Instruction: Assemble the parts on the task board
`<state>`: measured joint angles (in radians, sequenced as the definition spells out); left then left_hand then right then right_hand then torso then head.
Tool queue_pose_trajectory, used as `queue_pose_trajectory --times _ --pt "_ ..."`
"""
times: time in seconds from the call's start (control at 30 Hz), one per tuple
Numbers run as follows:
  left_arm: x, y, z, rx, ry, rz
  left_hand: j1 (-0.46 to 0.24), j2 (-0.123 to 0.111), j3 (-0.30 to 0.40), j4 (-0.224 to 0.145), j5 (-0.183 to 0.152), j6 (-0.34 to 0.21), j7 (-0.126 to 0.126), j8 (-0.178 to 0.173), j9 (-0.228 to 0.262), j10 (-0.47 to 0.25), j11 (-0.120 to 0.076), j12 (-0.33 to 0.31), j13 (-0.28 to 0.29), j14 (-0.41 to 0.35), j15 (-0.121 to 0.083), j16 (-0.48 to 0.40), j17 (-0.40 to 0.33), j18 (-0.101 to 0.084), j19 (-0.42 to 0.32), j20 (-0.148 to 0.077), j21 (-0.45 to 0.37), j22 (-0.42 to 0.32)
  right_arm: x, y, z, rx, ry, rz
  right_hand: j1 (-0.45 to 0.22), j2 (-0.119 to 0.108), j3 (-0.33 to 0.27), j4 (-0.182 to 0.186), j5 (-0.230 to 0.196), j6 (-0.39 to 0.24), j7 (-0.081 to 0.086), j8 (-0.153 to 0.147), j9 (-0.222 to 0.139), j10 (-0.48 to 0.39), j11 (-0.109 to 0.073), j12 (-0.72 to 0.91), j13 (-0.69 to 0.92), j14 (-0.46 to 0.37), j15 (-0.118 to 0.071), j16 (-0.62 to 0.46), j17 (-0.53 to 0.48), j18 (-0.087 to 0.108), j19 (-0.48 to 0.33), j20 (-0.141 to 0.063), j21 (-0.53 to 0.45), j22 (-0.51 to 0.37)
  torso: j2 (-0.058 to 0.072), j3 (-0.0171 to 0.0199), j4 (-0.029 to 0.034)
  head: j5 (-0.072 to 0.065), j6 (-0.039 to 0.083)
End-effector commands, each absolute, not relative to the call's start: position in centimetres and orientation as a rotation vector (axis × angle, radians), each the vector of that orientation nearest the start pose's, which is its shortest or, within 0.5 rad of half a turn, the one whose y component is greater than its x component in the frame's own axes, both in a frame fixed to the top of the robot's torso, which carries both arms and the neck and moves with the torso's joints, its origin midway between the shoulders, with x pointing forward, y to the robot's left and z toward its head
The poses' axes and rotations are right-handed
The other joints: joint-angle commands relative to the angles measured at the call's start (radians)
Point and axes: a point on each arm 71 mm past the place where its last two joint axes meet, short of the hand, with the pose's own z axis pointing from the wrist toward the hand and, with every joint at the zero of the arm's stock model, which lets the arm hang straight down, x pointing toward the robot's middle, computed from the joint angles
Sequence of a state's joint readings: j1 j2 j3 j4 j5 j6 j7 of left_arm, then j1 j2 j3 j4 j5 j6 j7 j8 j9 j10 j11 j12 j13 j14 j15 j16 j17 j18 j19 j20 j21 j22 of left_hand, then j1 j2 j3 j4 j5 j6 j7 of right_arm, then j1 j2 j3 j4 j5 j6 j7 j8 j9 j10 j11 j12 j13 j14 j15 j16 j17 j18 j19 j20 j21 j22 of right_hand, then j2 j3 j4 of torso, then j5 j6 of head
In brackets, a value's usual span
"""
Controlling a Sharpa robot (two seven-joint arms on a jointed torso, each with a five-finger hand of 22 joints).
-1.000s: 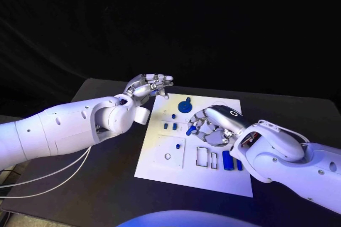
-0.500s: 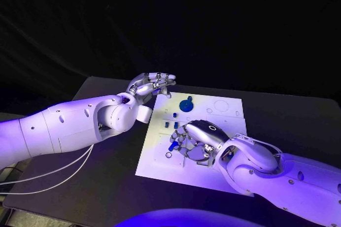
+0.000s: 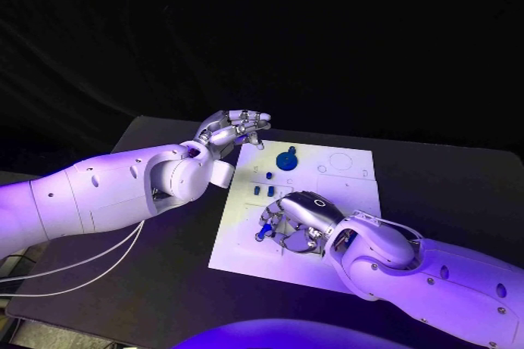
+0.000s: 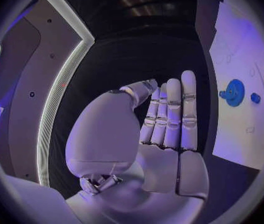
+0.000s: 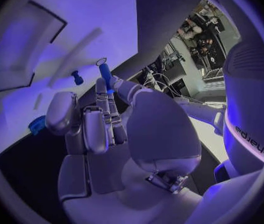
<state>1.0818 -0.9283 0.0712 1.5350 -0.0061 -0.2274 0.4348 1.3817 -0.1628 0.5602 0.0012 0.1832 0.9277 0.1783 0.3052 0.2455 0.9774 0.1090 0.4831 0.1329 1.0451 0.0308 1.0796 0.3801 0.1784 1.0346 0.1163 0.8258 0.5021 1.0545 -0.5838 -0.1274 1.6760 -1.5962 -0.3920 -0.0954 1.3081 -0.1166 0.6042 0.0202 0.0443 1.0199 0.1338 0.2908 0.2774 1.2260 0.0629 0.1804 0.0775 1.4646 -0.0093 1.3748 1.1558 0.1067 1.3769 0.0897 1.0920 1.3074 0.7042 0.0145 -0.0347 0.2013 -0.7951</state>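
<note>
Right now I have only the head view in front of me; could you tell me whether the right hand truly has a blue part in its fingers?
Observer: Yes. The right wrist view shows the right hand pinching a slim blue peg at its fingertips, in front of the white board.
Operator: Thank you. Is the left hand carrying anything? From here its fingers hide the palm.
Observer: No. In the left wrist view the left hand has a bare palm, with its fingers straight and side by side.
</note>
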Motion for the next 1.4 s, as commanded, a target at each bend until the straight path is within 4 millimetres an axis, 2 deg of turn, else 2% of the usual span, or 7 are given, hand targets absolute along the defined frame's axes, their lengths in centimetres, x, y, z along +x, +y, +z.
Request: queue_pose_trajectory --times 0.03,0.87,0.97,1.1,1.17,1.33,1.4 --pt "47.8 24.5 -18.8 -1.156 1.345 -1.626 -0.004 0.009 0.0 -0.003 0.005 -0.008 0.0 -0.002 0.001 -0.005 0.002 0.004 0.001 -0.006 0.002 0.004 0.001 0.006 -0.001 0.004 0.0 0.001 37.5 -3.1 -24.3 -0.464 1.656 1.041 0.0 0.011 0.004 0.0 0.007 0.009 -0.005 0.029 0.056 0.004 0.0 -0.006 0.0 0.027 -0.005 0.005 0.001 -0.011 0.005 0.0 -0.004 0.026 0.001 -0.0001 0.0005 0.001 -0.001" --pt "47.8 24.6 -18.8 -1.157 1.348 -1.625 -0.007 0.011 0.001 -0.004 0.005 -0.009 0.001 -0.002 0.002 -0.007 0.002 0.006 0.002 -0.006 0.002 0.004 0.002 0.006 -0.001 0.004 0.001 0.002 37.5 -2.6 -25.3 -0.494 1.687 0.993 -0.003 0.01 0.004 0.0 0.007 0.006 -0.004 0.03 0.058 0.004 0.001 -0.008 -0.001 0.027 -0.005 0.005 0.002 -0.011 0.004 0.0 -0.005 0.026 0.0 0.0006 0.0 0.0 -0.001" --pt "47.8 24.6 -18.8 -1.157 1.349 -1.625 -0.007 0.011 0.001 -0.004 0.005 -0.009 0.001 -0.002 0.002 -0.007 0.002 0.006 0.002 -0.006 0.002 0.004 0.002 0.006 -0.001 0.004 0.001 0.002 37.5 -2.5 -25.4 -0.499 1.69 0.994 -0.01 0.003 0.001 -0.002 0.006 0.0 -0.002 0.029 0.063 0.002 0.003 -0.013 -0.001 0.026 -0.003 0.002 -0.005 -0.009 0.0 0.0 -0.014 0.023 0.0 0.0004 0.0004 0.0 -0.001" --pt "47.8 24.6 -18.8 -1.157 1.349 -1.626 -0.007 0.011 0.001 -0.004 0.005 -0.009 0.001 -0.002 0.002 -0.007 0.002 0.006 0.002 -0.006 0.002 0.004 0.002 0.006 -0.001 0.004 0.001 0.002 37.5 -2.4 -25.5 -0.5 1.699 1.004 -0.042 -0.031 -0.014 0.005 0.016 -0.062 0.022 -0.007 0.056 -0.022 0.02 -0.032 -0.002 0.027 0.01 0.009 0.006 -0.009 -0.004 0.009 -0.022 0.023 0.0 0.0 0.0005 -0.001 0.0" --pt "47.8 24.6 -18.8 -1.157 1.349 -1.626 -0.007 0.011 0.001 -0.004 0.005 -0.009 0.001 -0.002 0.002 -0.007 0.002 0.006 0.002 -0.006 0.002 0.004 0.002 0.006 -0.001 0.004 0.001 0.002 37.5 -2.3 -25.6 -0.503 1.704 1.006 -0.05 -0.039 -0.018 0.008 0.017 -0.076 0.028 -0.018 0.053 -0.028 0.024 -0.036 -0.002 0.026 0.014 0.009 0.006 -0.009 -0.005 0.012 -0.025 0.022 0.0 0.0 0.0005 -0.001 0.0" --pt "47.8 24.6 -18.8 -1.157 1.349 -1.625 -0.007 0.011 0.001 -0.004 0.005 -0.009 0.001 -0.002 0.002 -0.007 0.002 0.006 0.002 -0.006 0.002 0.004 0.002 0.006 -0.001 0.004 0.001 0.002 37.5 -2.2 -25.7 -0.499 1.708 1.007 -0.062 -0.053 -0.026 0.013 0.02 -0.105 0.028 -0.041 0.046 -0.035 0.027 -0.04 -0.001 0.025 0.017 0.01 0.005 -0.008 -0.007 0.017 -0.029 0.022 0.0 0.0006 0.0005 -0.001 -0.001" --pt "47.8 24.6 -18.8 -1.157 1.349 -1.625 -0.007 0.011 0.001 -0.004 0.005 -0.009 0.001 -0.002 0.002 -0.007 0.002 0.006 0.002 -0.006 0.002 0.004 0.002 0.006 -0.001 0.004 0.001 0.002 37.6 -2.3 -25.7 -0.492 1.706 1.004 -0.062 -0.056 -0.026 0.013 0.021 -0.135 0.022 -0.062 0.04 -0.037 0.023 -0.041 0.0 0.025 0.015 0.012 0.008 -0.007 -0.007 0.017 -0.029 0.024 -0.001 0.0002 0.0003 -0.002 -0.001"
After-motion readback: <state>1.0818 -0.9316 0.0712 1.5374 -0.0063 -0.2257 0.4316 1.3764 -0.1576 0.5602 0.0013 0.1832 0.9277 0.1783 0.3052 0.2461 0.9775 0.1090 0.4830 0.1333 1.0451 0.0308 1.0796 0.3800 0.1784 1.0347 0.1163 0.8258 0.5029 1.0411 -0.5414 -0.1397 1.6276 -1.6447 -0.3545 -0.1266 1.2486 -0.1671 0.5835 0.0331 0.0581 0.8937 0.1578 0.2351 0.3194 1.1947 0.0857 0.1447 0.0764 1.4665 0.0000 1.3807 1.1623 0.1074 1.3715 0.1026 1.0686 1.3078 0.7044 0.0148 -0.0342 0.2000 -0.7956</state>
